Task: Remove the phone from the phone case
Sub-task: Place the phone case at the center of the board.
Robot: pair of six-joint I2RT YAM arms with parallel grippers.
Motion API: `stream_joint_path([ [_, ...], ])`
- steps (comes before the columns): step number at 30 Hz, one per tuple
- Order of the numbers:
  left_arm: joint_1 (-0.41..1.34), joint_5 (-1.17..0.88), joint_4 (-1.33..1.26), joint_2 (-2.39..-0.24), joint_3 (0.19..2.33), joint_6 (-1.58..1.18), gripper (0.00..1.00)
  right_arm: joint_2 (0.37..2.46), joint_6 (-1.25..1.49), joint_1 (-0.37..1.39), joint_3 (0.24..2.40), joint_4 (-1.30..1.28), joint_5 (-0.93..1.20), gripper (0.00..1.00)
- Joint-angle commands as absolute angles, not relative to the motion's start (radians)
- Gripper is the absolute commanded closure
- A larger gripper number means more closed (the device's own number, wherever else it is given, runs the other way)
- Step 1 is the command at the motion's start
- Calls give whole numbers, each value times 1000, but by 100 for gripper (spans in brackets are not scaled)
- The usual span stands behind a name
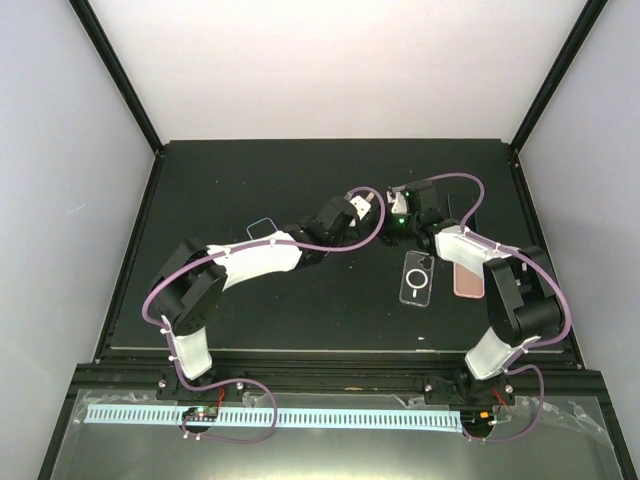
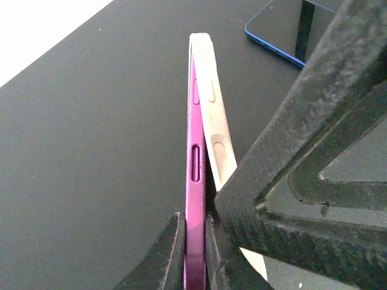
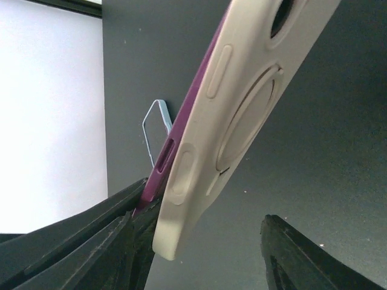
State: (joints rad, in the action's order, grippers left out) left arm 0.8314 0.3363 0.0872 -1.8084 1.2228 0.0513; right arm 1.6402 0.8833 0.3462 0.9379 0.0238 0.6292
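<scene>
A purple phone point(image 2: 195, 199) stands on edge above the black table, half out of its cream phone case point(image 2: 214, 121). The case has peeled away from the phone's lower end and splays to the right. My left gripper point(image 2: 193, 217) is shut on the phone's lower end. In the right wrist view the case point(image 3: 242, 121) shows its ringed back, with the phone point(image 3: 175, 142) behind it. My right gripper point(image 3: 199, 220) is open astride the case's lower corner; its right finger point(image 3: 302, 254) is well clear of the case. From above, both grippers point(image 1: 385, 215) meet mid-table.
A clear case with a white ring point(image 1: 417, 278) and a pink phone point(image 1: 468, 280) lie flat by the right arm. A blue-edged phone point(image 1: 262, 228) lies just beyond the left arm, also at the upper right of the left wrist view point(image 2: 284, 30).
</scene>
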Motion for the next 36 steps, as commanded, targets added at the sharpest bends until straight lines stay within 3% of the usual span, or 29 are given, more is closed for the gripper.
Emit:
stream_joint_path([
  [1,839,346,-35,-1807,1240,56,98,1657,898,342,933,49,616,43],
  [24,903,366,-97,-1829,1214,103,98,1820,875,342,969,-62,521,63],
  [31,903,266,-84,-1848,1206,16,98,1880,921,341,1009,-17,563,65],
  [36,902,242,-89,-1860,1196,2,98,1863,941,344,1004,7,609,60],
])
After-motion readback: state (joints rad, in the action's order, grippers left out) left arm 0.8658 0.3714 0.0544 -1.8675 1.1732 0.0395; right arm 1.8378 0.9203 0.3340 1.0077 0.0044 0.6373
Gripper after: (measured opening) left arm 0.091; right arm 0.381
